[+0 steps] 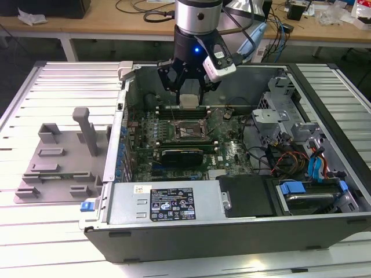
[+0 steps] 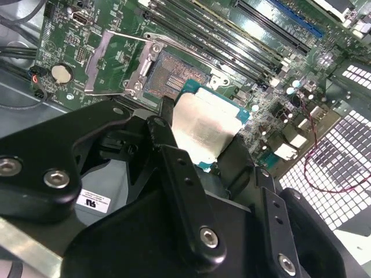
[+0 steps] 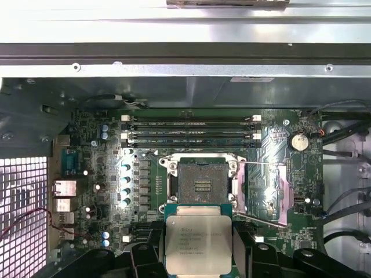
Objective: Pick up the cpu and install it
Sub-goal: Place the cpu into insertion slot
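My gripper (image 1: 190,99) hangs inside the open computer case, shut on the cpu (image 1: 189,101), a flat silver-topped square chip with a green edge. In both wrist views the cpu (image 2: 203,124) (image 3: 198,240) sits between the black fingers (image 2: 167,113), held by two opposite sides. The gripper (image 2: 203,132) (image 3: 198,250) carries it above the motherboard, apart from the board. The open socket (image 3: 203,184) (image 2: 174,78) (image 1: 186,132) lies just beyond the chip, bare contacts showing, its metal load plate (image 2: 113,63) (image 3: 272,191) swung up to one side.
Memory slots (image 3: 191,130) sit empty past the socket. A black card (image 1: 182,155) stands below the socket. Cables and drive cages (image 1: 290,145) crowd the exterior view's right of the case. A grey fixture (image 1: 61,162) rests outside on the exterior view's left.
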`<state>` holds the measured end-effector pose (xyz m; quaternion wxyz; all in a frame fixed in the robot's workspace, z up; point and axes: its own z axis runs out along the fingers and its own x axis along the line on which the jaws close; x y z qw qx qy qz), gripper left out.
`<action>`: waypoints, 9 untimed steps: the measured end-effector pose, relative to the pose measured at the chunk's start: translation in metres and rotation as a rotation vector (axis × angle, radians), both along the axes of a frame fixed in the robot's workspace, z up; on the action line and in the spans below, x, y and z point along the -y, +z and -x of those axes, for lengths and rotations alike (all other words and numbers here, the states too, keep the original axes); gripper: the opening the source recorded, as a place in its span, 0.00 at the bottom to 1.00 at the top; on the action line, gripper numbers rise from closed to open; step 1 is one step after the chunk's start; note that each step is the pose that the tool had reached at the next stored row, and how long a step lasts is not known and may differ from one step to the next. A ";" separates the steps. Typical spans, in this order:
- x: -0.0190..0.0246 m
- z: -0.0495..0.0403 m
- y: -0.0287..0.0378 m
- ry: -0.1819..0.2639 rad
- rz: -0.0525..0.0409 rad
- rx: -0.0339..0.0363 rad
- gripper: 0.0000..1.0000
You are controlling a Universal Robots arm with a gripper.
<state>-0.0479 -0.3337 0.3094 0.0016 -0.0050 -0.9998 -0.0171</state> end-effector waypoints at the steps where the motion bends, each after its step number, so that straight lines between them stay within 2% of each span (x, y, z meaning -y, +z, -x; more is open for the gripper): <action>1: 0.0000 0.0000 -0.0001 0.000 0.0000 0.0001 0.55; 9: 0.0000 -0.0002 -0.0005 -0.007 0.0000 0.0001 0.55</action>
